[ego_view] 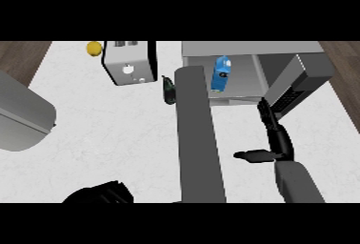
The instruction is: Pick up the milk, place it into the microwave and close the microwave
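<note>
White marble-look counter fills the view, with dark wood floor strips at the top-left and top-right corners. Nearest, at the lower left edge, left hand shows only as a black lump; can't tell how its fingers sit. Lower right: grey right forearm comes in from the bottom edge, right hand stretched forward, fingers straight and together, thumb sticking out to the left, fingertips at or just beside the lower end of the microwave's keypad panel; contact can't be confirmed. Hand holds nothing. Wide grey slab runs from the bottom edge up the middle of the view, hiding the counter behind it. Large rounded grey object at the left edge, cut off by the frame. Further back, small dark green bottle just left of the slab's top end. Blue milk carton with white cap stands inside the open grey microwave, left part of the cavity. Silver toaster at the back left, yellow lemon just beside it on the left.
</note>
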You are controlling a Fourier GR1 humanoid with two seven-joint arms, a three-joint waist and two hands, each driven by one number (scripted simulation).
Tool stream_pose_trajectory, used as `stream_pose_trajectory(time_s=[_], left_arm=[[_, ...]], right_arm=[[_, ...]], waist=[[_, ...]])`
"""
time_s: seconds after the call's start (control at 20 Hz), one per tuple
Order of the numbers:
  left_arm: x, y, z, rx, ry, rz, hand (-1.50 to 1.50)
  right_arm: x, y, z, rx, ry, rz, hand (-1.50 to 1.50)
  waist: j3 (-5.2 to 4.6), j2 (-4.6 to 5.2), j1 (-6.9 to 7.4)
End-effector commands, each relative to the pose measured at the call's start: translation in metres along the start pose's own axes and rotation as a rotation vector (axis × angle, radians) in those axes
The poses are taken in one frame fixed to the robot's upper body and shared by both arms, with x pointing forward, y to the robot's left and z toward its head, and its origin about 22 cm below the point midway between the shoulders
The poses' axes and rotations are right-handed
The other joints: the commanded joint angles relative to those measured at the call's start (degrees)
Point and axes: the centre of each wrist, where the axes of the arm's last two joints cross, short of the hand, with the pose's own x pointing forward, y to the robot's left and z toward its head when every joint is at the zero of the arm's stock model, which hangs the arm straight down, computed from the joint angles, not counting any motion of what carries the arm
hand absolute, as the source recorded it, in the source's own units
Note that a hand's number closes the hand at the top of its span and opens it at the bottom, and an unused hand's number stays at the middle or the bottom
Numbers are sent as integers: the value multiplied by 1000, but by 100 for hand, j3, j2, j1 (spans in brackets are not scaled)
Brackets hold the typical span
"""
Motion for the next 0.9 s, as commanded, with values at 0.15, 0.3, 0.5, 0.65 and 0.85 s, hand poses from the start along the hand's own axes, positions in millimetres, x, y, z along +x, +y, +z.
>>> stream_pose_trajectory(time_s=[0.15, 0.3, 0.5, 0.65, 0.85], left_arm=[[-5, -12, -39, -79, 50, -63, 150], [-16, -20, -63, -120, 64, -137, 150], [-34, -24, -87, -211, 107, -148, 150], [-54, -46, -99, -403, 227, -161, 150], [-84, -60, -127, -453, 239, -236, 150]], right_arm=[[24, -23, 48, -3, -19, -19, -150], [34, -31, 80, -67, -31, 27, -150], [64, -53, 112, -87, -19, 79, -150], [70, -81, 119, -102, -24, 104, -150], [90, -93, 136, -112, -25, 124, -150]], waist=[[-7, 8, -23], [2, 46, 63], [-2, 53, 10], [3, 76, -30], [3, 89, 28]])
